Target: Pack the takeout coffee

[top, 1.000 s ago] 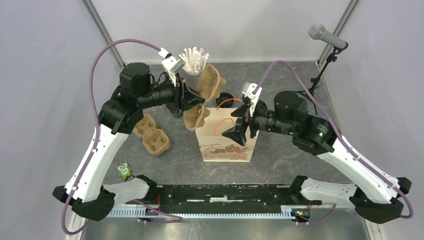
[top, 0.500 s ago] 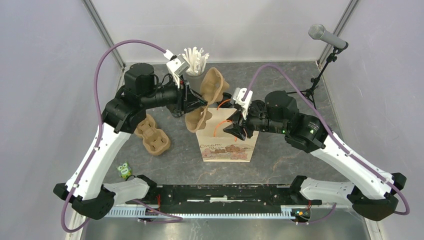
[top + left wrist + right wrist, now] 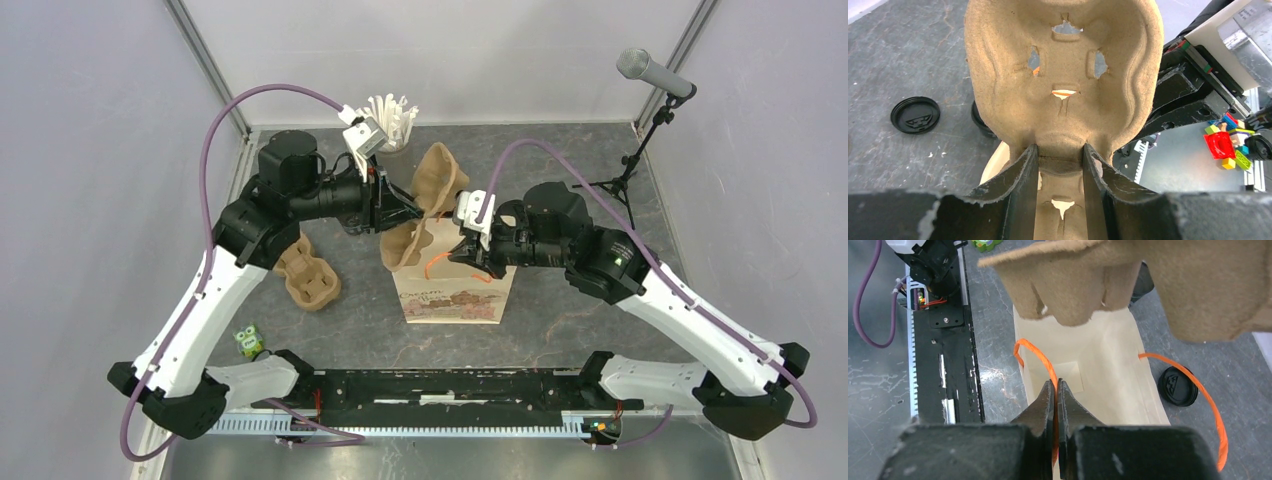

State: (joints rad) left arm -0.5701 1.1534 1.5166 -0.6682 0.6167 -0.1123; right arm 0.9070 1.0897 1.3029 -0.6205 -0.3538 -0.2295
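Observation:
My left gripper [image 3: 400, 212] [image 3: 1060, 147] is shut on the middle ridge of a brown pulp cup carrier [image 3: 440, 180] [image 3: 1063, 65], held tilted above the open mouth of a paper bag [image 3: 450, 295] [image 3: 1108, 365]. My right gripper [image 3: 455, 255] [image 3: 1057, 382] is shut on the bag's near orange handle [image 3: 1040, 357]. The carrier's pockets hold nothing. A black lid [image 3: 915, 114] [image 3: 1177, 386] lies flat on the table behind the bag. A black cup [image 3: 979, 120] shows only as a sliver behind the carrier. No other cup of the takeout coffee is in view.
A second pulp carrier [image 3: 305, 270] lies on the table at the left. A cup of white straws [image 3: 390, 120] stands at the back. A microphone on a stand [image 3: 655, 75] is at the back right. A small green toy [image 3: 248, 340] sits near the left base.
My right gripper closed on the orange handle. The left arm carried the carrier a little to the right, still over the bag.

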